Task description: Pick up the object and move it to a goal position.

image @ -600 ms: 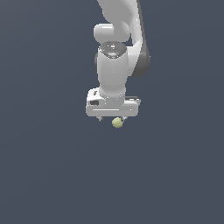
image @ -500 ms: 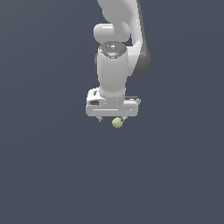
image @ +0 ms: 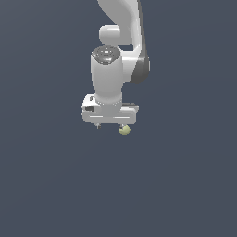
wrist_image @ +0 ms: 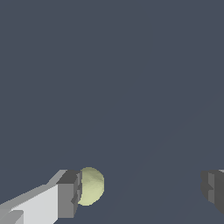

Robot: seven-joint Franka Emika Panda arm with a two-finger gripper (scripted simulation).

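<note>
White arm (image: pixel 111 78), fingers (wrist_image: pixel 69 194) apart, unmarked yellow-green ball (wrist_image: pixel 91 186) touching one

The arm (image: pixel 113 69) looks like smooth, slightly glossy white plastic, the ball (wrist_image: pixel 90 186) matt and smooth, the finger pads (wrist_image: pixel 69 194) dull grey.
</note>
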